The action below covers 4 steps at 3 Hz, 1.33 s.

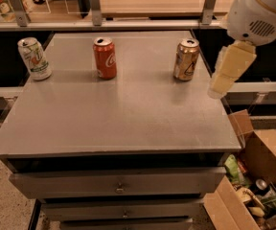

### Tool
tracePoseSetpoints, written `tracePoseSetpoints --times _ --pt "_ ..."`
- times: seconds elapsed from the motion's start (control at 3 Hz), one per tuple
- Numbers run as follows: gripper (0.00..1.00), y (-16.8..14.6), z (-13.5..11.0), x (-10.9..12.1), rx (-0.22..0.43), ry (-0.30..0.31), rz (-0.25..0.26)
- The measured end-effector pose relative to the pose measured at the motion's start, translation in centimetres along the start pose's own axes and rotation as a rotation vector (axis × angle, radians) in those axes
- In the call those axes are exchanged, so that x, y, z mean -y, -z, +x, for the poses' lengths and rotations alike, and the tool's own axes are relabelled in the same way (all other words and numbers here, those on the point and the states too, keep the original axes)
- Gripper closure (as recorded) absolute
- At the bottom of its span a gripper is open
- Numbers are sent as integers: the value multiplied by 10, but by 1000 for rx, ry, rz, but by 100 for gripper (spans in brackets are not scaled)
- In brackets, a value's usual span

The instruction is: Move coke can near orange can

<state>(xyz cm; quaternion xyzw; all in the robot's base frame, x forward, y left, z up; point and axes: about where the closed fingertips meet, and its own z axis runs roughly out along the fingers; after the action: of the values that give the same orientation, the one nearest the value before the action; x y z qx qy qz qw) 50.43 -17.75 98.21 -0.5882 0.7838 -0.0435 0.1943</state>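
The coke can [104,57], red-orange with white script and a silver top, stands upright at the back middle of the grey table [119,114]. The orange can [186,59], golden-tan with a dark triangular mark, stands upright at the back right, well apart from the coke can. My gripper [229,70] shows as a pale cream part hanging from the white arm [260,11] at the right, just off the table's right edge, to the right of the orange can and a little nearer. It holds nothing that I can see.
A white-and-green can [35,58] stands at the table's back left. Drawers [119,187] sit under the tabletop. An open cardboard box [258,186] of clutter stands on the floor at the lower right. A railing and counter run behind the table.
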Motion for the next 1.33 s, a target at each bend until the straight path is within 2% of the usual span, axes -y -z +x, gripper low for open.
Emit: tracePoseSetpoints --times 0.33,0.67,1.33 --pt "0 -25 -35 23 66 -30 1" --pt "0 -46 -78 43 165 -37 -1" --pt "0 -65 -155 68 325 -13 21"
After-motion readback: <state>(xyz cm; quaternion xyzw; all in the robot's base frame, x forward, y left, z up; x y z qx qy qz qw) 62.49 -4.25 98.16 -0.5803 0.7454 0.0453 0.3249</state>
